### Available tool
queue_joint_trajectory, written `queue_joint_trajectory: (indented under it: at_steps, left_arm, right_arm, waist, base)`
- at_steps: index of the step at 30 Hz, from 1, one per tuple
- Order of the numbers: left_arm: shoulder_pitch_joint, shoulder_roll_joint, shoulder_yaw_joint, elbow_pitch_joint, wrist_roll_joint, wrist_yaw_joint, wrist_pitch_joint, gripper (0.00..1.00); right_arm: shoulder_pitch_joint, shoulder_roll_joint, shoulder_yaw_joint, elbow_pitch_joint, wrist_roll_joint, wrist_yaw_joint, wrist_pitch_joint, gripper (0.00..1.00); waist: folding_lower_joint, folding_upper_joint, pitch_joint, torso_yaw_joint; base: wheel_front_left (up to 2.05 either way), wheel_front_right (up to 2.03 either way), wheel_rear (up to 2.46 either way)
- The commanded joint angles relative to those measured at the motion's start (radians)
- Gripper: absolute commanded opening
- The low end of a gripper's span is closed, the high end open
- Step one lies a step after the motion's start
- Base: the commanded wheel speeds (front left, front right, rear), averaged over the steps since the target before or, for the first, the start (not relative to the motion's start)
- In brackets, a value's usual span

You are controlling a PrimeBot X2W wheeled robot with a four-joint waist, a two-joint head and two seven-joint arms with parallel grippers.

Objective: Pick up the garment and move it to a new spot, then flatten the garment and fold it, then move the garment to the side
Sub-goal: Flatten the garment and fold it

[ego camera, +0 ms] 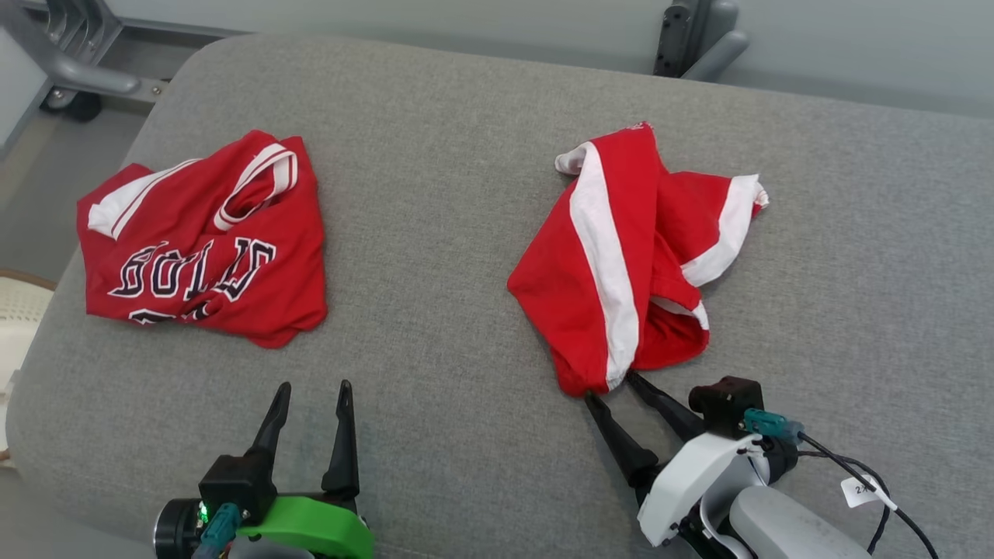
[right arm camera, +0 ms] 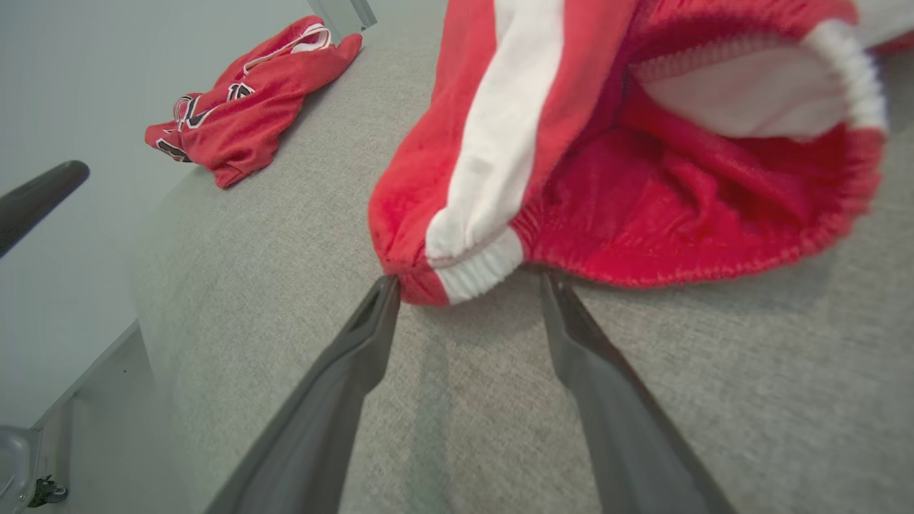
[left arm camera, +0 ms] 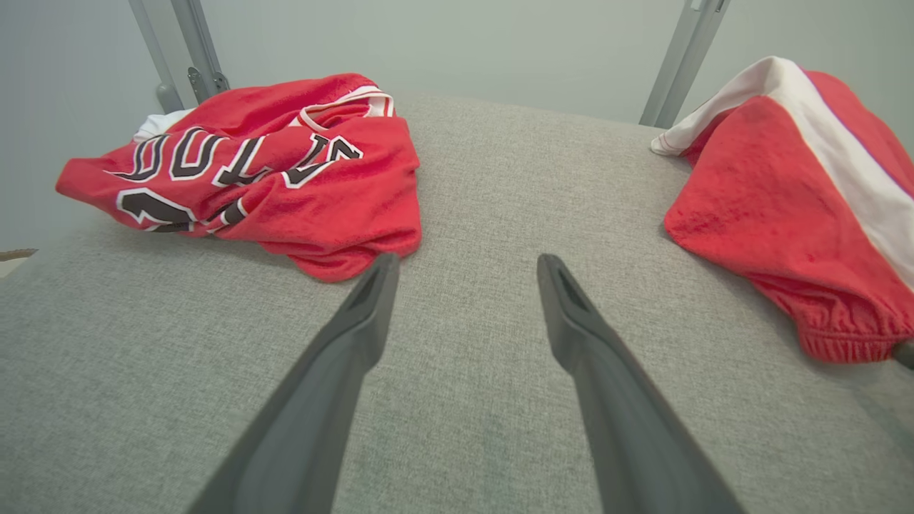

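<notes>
While the red shorts (ego camera: 613,256) lie crumpled and unheld, the step in hand is judged to be the first one: picking up the garment.

**Position of the garment.** The shorts rest on the right half of the grey cushion (ego camera: 435,194), roughly midway between its far and near edges. The elastic waistband end points toward the near edge. A red jersey (ego camera: 202,241) lies apart on the left half, close to the left edge.

**Right gripper.** The right gripper (ego camera: 609,387) sits just at the near end of the shorts with its fingers spread and nothing between them. In the right wrist view, the white-striped waistband corner (right arm camera: 475,271) lies directly ahead of the gap. One fingertip (right arm camera: 382,300) appears to touch the red edge of that corner.

**Left gripper.** The left gripper (ego camera: 314,385) rests near the near edge, left of centre, with its fingers spread and empty. It is well apart from the shorts.

**Next move.** The right gripper likely needs a short advance so that the waistband corner enters between the fingers. The fingers would then close on the fabric before any lift. Care is needed to gather all layers of the band, not one loose fold.
</notes>
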State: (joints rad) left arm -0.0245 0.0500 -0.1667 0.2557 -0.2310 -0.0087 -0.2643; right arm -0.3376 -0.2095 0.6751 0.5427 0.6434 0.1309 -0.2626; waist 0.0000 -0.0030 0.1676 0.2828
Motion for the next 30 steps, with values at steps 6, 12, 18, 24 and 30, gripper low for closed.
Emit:
queue_joint_trajectory:
  at_steps: [6,12,18,24,30]
  left_arm:
    - [-0.044,0.001,-0.031,-0.014,-0.017,0.018,0.000,1.00]
    - [-0.061,0.001,-0.042,-0.017,-0.026,0.023,0.000,1.00]
    - [-0.053,0.001,-0.035,-0.010,-0.030,0.021,0.000,1.00]
    - [-0.048,0.001,-0.039,0.000,-0.033,0.009,-0.001,1.00]
    - [-0.054,0.002,-0.048,0.018,-0.038,0.000,-0.001,1.00]
  right_arm:
    - [-0.042,-0.009,0.001,0.008,0.026,0.000,-0.003,1.00]
    - [-0.044,-0.014,-0.025,-0.025,0.015,0.000,-0.003,0.00]
    - [-0.019,-0.032,-0.088,-0.091,-0.019,0.000,-0.003,0.00]
    - [0.001,-0.092,-0.185,-0.148,-0.092,0.000,-0.003,0.00]
    - [-0.043,-0.182,-0.278,-0.175,-0.204,0.000,-0.003,0.00]
  waist:
    - [0.0000,0.0030,0.075,0.042]
    - [0.0000,0.0030,0.092,0.034]
    - [0.0000,0.0030,0.082,0.001]
    - [0.0000,0.0030,0.055,-0.065]
    - [0.0000,0.0030,0.010,-0.125]
  base:
    - [0.00,0.00,0.00]
    - [0.00,0.00,0.00]
    - [0.00,0.00,0.00]
    - [0.00,0.00,0.00]
    - [0.00,0.00,0.00]
